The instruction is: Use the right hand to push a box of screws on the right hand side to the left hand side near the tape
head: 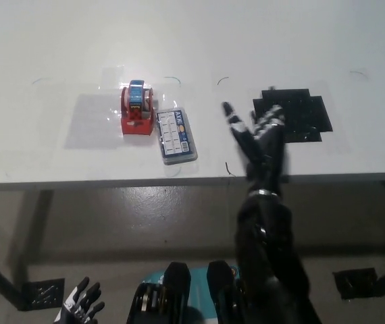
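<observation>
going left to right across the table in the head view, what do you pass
tape dispenser → box of screws → right hand, open → black mat

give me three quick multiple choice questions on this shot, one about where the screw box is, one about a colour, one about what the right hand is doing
1. Where does the screw box lie?
A. right beside the tape holder
B. on the black mat
C. on the floor

2. What colour is the tape holder's base?
A. green
B. red
C. yellow

3. What is the state of the right hand?
A. shut on the screw box
B. shut on the tape holder
C. open, holding nothing

Answers:
1. A, the box sits on the white table next to the holder's right side, well away from the mat.
2. B, the base shows red under the blue roll.
3. C, its fingers are spread and it is apart from the box, between the box and the mat.

The left hand rests low at the picture's lower left, fingers apart.
</observation>
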Available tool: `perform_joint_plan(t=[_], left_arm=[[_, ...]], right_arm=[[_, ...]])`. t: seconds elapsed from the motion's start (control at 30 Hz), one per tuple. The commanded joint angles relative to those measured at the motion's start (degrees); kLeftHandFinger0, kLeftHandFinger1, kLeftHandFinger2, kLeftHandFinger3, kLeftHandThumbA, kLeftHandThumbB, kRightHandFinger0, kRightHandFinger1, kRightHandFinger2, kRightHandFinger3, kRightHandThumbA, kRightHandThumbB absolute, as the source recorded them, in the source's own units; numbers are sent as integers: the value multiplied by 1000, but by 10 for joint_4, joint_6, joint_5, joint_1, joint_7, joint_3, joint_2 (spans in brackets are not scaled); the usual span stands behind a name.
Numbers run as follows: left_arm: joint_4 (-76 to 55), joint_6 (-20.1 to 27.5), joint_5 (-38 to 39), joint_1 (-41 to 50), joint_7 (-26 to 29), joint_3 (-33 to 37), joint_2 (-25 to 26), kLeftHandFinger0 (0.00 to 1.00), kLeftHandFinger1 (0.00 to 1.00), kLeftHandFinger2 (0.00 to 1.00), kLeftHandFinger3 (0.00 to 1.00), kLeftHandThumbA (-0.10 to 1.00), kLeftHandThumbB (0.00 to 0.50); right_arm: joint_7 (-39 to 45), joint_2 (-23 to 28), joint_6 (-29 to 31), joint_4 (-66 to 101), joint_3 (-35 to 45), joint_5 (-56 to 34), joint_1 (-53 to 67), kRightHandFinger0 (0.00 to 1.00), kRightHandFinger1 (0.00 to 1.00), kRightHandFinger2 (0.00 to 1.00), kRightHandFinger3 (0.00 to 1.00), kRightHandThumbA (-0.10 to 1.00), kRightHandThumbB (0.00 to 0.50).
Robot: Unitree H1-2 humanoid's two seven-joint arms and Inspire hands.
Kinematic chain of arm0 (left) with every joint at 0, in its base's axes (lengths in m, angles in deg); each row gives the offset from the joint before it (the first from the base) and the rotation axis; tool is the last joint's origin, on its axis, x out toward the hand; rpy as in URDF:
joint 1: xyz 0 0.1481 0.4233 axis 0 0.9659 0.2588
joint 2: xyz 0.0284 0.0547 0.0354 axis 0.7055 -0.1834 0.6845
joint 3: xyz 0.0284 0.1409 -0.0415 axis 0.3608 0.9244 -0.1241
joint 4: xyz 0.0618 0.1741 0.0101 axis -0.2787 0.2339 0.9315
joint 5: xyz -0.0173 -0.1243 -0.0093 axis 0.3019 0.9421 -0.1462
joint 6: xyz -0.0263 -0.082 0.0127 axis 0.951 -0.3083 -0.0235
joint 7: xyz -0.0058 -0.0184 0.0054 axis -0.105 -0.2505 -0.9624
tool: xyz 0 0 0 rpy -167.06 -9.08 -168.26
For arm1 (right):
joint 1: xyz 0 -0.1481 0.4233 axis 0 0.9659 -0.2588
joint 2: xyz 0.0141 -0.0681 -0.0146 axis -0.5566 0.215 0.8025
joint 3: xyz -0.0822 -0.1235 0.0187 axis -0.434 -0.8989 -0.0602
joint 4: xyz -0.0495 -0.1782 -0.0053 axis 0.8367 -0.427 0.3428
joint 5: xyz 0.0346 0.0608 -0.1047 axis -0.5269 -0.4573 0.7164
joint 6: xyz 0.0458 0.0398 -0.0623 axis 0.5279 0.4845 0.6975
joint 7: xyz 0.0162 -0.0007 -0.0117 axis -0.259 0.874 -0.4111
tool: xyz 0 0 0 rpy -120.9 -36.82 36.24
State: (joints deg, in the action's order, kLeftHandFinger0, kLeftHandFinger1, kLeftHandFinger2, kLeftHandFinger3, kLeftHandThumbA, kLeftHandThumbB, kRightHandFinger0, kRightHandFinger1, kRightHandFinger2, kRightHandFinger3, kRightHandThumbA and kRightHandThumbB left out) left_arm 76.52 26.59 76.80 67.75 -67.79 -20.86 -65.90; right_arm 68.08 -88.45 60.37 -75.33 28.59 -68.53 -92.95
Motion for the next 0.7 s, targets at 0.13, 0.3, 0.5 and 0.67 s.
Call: perform_joint_plan(t=[0.13, 0.3, 0.5, 0.67], left_arm=[[-22, -1, -25, -4, -7, -3, 15, 1000, 1000, 1000, 1000, 699, 205], [-20, -5, -15, -15, -12, -5, 23, 1000, 1000, 1000, 1000, 674, 197], [-16, -9, -22, -35, -10, -12, 29, 1000, 1000, 1000, 1000, 672, 190], [-12, -13, -25, -50, -1, -24, 29, 1000, 1000, 1000, 1000, 677, 190]], right_arm=[[117, 73, -53, 498, -125, 106, 174, 1000, 1000, 1000, 1000, 1000, 222], [165, 136, -33, 604, -171, 81, 309, 1000, 1000, 1000, 1000, 1000, 231], [176, 192, 5, 617, -208, 73, 458, 1000, 1000, 1000, 1000, 1000, 210], [156, 211, 5, 550, -230, 81, 532, 1000, 1000, 1000, 1000, 1000, 231]])
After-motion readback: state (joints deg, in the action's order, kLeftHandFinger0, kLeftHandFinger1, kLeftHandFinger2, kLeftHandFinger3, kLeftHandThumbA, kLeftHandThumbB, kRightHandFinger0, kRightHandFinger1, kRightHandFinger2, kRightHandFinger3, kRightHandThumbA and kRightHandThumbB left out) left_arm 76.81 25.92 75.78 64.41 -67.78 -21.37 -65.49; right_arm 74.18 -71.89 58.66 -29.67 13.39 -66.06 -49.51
